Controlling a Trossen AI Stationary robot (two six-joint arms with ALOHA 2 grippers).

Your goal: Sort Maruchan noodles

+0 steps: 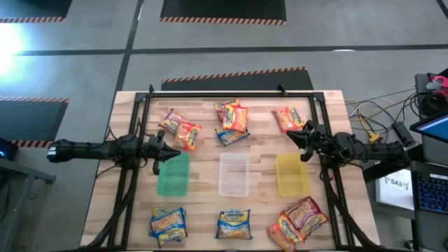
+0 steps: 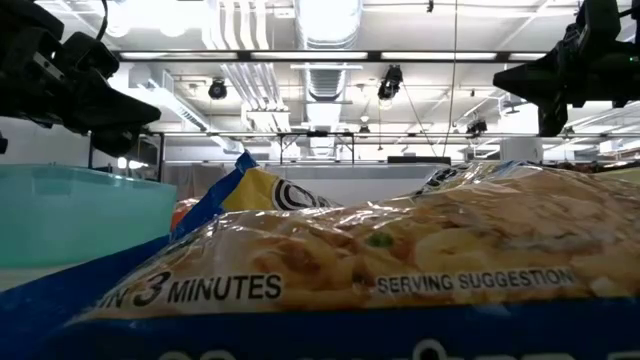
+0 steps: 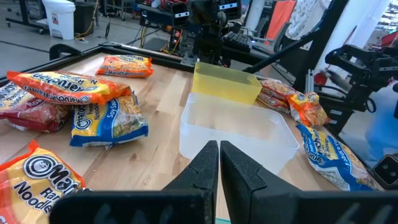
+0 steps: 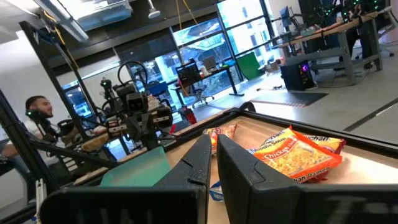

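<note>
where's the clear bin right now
In the high view the clear bin sits mid-table, between the green bin on the left and the yellow bin on the right.

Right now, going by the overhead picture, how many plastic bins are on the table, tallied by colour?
Green bin: 1
Clear bin: 1
Yellow bin: 1
Total: 3 bins, side by side in a row across the middle of the table.
</note>
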